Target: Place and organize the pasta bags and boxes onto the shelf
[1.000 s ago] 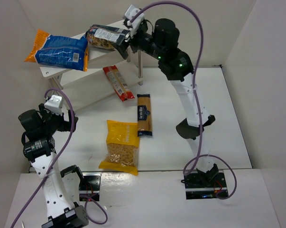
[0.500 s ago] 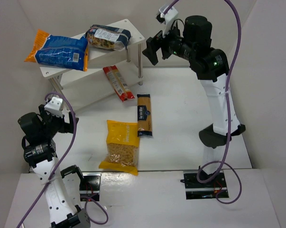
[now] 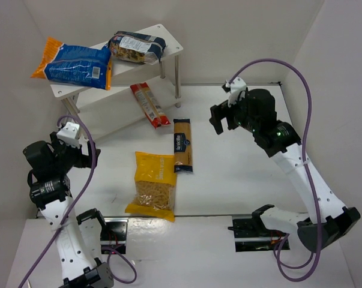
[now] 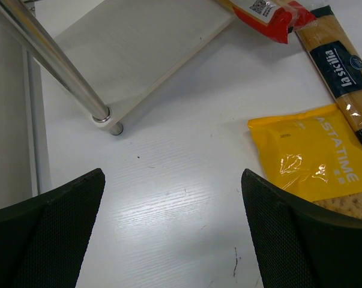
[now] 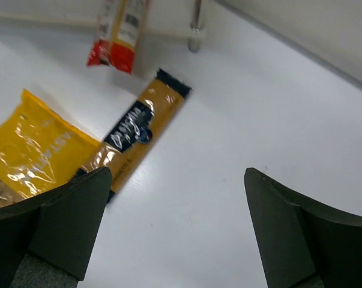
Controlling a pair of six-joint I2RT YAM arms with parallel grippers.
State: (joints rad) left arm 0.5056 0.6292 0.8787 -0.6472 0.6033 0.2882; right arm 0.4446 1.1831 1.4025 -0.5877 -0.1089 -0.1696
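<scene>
Top external view: I have both the left gripper (image 3: 89,157) and the right gripper (image 3: 220,122) hanging empty, jaws spread wide. The big orange-blue bag (image 3: 72,63) and the clear bag (image 3: 136,48) lie on the shelf's (image 3: 168,37) top board. The thin red packet (image 3: 149,105) overhangs the lower board. On the table (image 3: 241,168), the slim orange-brown box (image 3: 182,145) and the yellow windowed bag (image 3: 153,185) touch.
</scene>
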